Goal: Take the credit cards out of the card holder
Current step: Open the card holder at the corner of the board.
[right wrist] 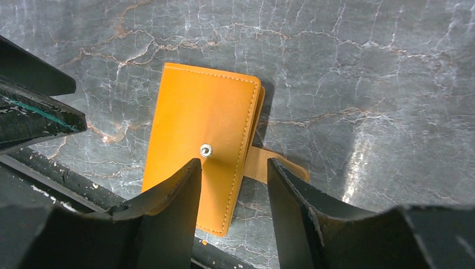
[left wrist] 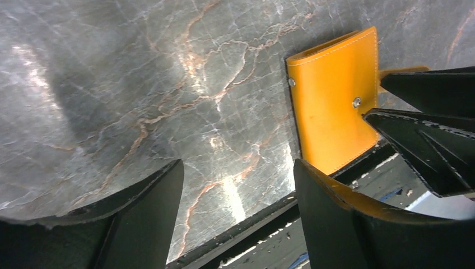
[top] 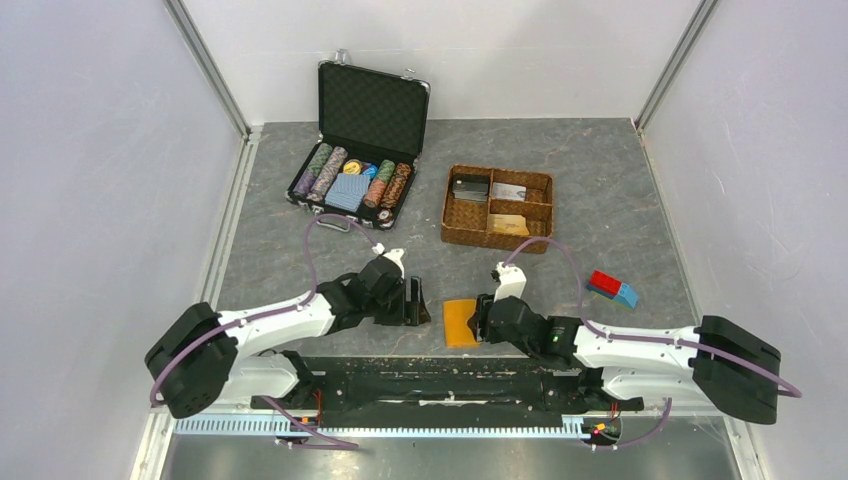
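– Orange holder (top: 460, 322): where is it pictured?
– It is seen lying flat and closed on the grey marbled table (top: 600, 180), at the near edge, between the two grippers. Its snap stud (right wrist: 205, 149) is turned up, and a strap (right wrist: 255, 162) is seen sticking out from one long side. The inside is hidden by the cover, so cards cannot be made out there.
– How is the right gripper (right wrist: 234, 163) held?
– Its jaws are spread. One finger (right wrist: 168, 207) is shown over the cover near the stud, the other over the strap. Whether the holder is touched cannot be told.
– And the left gripper (left wrist: 238, 165)?
– It is pictured released as well, jaws wide apart over bare table, just beside the holder. Nothing is gripped.
– What else is framed?
– A black case (top: 372, 100) is propped open at the far side, with rows of chips (top: 330, 172) and a blue deck (top: 347, 191) laid in it. A woven basket (top: 447, 212) is set to its right, with flat items lodged in its compartments. A red-and-blue block (top: 612, 288) is seen lying near the right arm.
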